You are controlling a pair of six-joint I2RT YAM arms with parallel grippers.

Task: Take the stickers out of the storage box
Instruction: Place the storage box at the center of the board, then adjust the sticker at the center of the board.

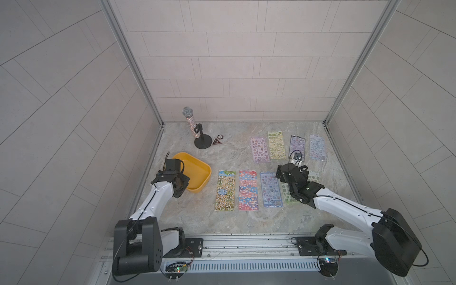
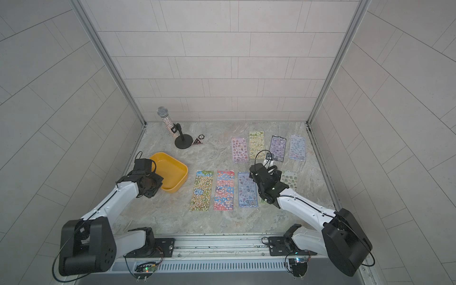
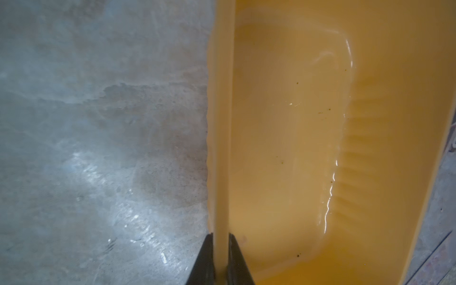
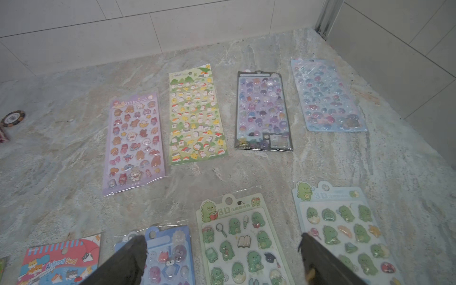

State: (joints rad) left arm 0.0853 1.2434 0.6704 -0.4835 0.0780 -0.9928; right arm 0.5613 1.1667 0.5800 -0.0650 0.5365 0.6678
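Left claw: jaws sit on either side of the box rim. From the wrist view they look pinched onto the wall.

Right claw: jaws wide apart and holding nothing. It hovers over the near row, above a green dinosaur sheet.

Box: at the left of the bench. The inside is bare yellow in the wrist view and in both top views, with only a few specks.

Stickers: I count nine sheets, all flat on the bench and well apart from the box.
- Far row: four sheets.
- Near row: five sheets, with the right arm partly covering the green ones.

My read is the unloading is done.

Handling, judged:
- The sheets are thin, very light and floppy. The glossy sleeves are likely slick.
- Lying flat on stone leaves no lip for a finger to get under.
- The best hold is a short end, at the hanger tab. Tease that edge up and pinch there.
- A mid-sheet pinch would likely buckle the sheet or skate off it.
- A lifted sheet will droop, so carry it low.
- The box is stiff, light plastic and the rim takes a pinch well. It probably skids or tips if pulled sideways.
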